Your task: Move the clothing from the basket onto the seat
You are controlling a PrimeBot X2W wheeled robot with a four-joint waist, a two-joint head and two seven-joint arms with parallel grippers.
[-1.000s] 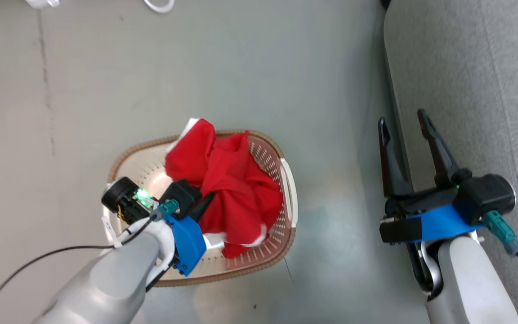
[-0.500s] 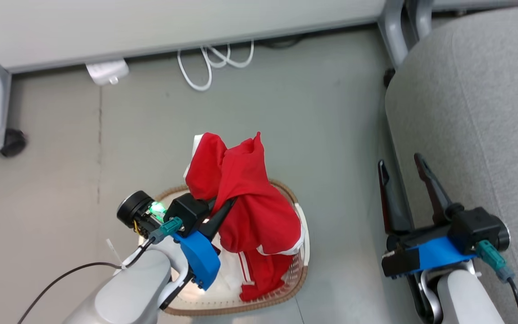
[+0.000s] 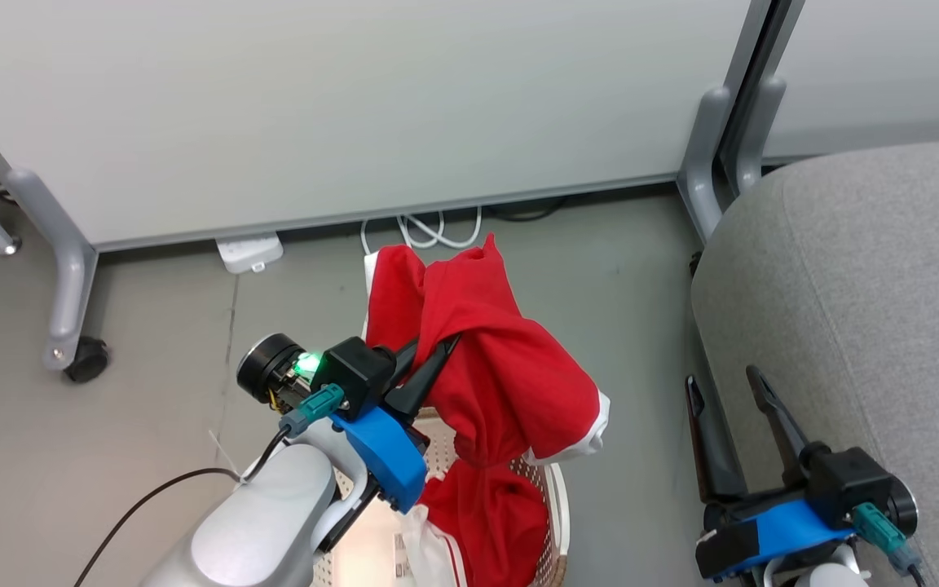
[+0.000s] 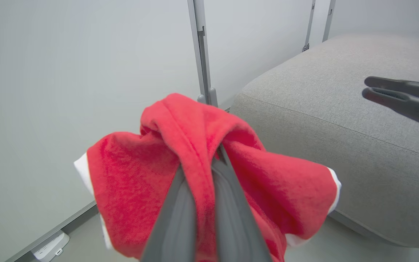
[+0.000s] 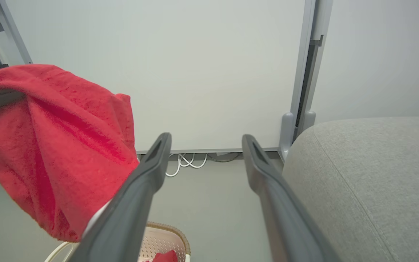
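My left gripper is shut on a bright red garment with white trim, which hangs bunched above the cream basket. More red clothing lies in the basket below it. In the left wrist view the gripper pinches a fold of the garment. My right gripper stands open by the edge of the light-grey seat, nothing between its fingers. In the right wrist view the open gripper has the held garment to its left, the basket low down and the seat to its right.
White partition panels stand behind the basket on grey feet, one with a black caster. White cables and a white power strip lie on the grey floor under the panel. A grey post stands by the seat's far corner.
My left gripper has lifted the red garment up out of the basket, one piece staying below. The head camera has tilted upward, bringing the panels into view. The right gripper stays open.
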